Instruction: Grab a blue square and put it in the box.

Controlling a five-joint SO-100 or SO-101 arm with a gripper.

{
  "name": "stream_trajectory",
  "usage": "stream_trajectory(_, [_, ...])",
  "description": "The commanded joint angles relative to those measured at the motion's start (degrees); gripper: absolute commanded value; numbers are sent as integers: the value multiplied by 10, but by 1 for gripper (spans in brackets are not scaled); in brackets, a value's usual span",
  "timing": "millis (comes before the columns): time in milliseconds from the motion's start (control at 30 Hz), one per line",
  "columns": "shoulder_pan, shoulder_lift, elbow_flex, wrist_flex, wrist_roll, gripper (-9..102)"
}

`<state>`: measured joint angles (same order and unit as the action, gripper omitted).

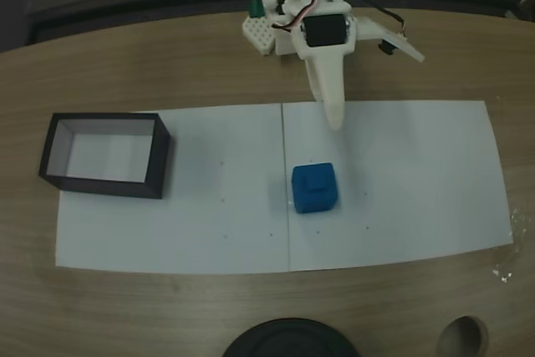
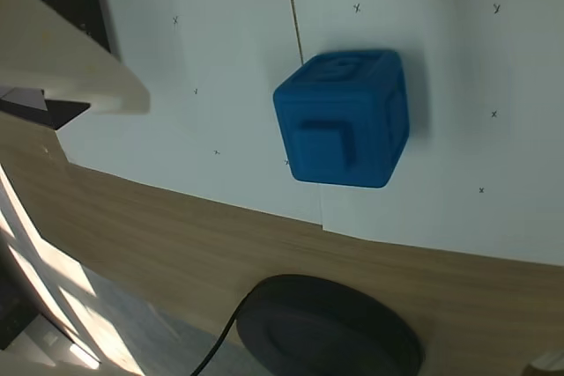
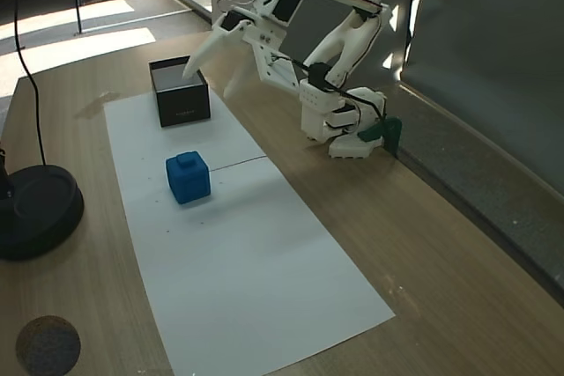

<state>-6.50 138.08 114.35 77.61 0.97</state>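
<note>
Box (image 1: 159, 165) w/ white inside, cube (image 1: 314, 188) apart.

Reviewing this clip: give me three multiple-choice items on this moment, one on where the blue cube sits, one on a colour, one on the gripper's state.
1. Where is the blue square?
A. inside the box
B. on the white paper, apart from the box
C. between the gripper's fingers

2. What colour are the outer walls of the box?
A. black
B. red
C. yellow

3. What is the state of the gripper?
A. shut on the cube
B. open and holding nothing
C. shut on the box wall

Answers: 1 B, the cube rests on the paper with bare sheet between it and the box. 2 A, the walls are dark around a white inside. 3 B, the fingers are spread in the air above the table.
</note>
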Motion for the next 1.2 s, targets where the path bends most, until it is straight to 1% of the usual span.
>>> stream_trajectory(0, [-1,-76,-88,28,1,30])
stream_trajectory(100, [-1,-137,-114,51,-12,32])
stream_trajectory(200, [0,-182,-118,50,-18,38])
stream_trajectory(300, [-1,-220,-119,47,-18,39])
stream_trajectory(633, [24,-328,-118,-18,-18,39])
stream_trajectory(800, [23,-384,-120,-38,-15,39])
stream_trajectory(1067, [23,-441,-120,-95,-18,39])
stream_trajectory(1133, [24,-453,-120,-110,-18,37])
stream_trajectory(1167, [25,-459,-120,-117,-18,33])
